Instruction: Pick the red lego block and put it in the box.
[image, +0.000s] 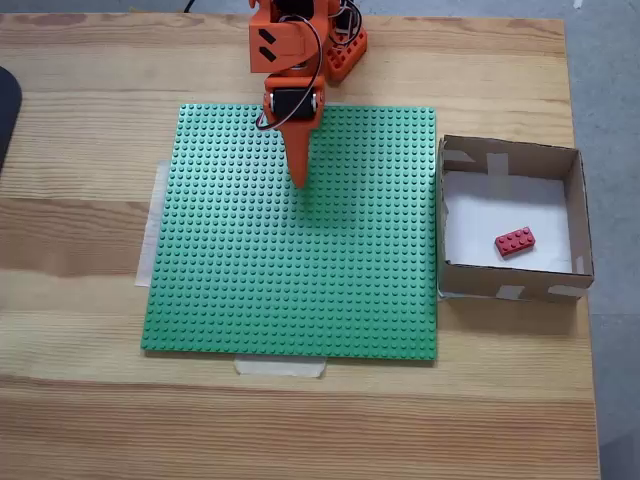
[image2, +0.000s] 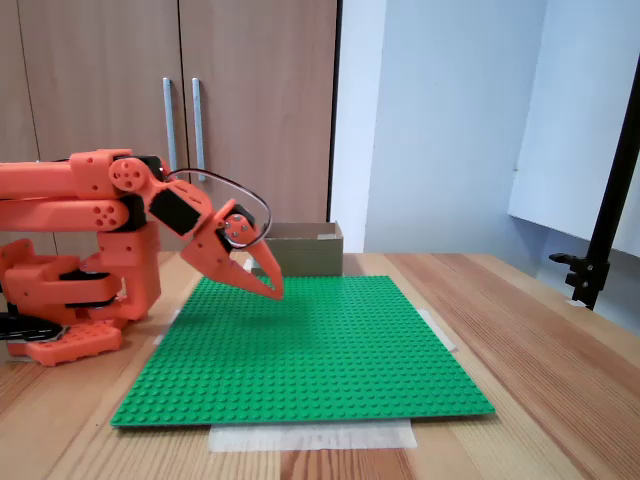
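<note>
Wooden table (image: 90, 150) under green baseplate (image: 290, 290), red lego block (image: 514, 241) inside box (image: 510, 155), end effector (image: 298, 180) clenched, empty.

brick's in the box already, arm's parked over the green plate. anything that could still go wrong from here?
Little, but two things:
1. The claw hangs low over the green plate, tip pointing down in both fixed views. A further dip during retraction could catch the studs and tug the plate against its tape.
2. The box sits right against the plate's edge and looks light. A sideways sweep of the arm might nudge it and shift the red brick lying on its white floor.
</note>
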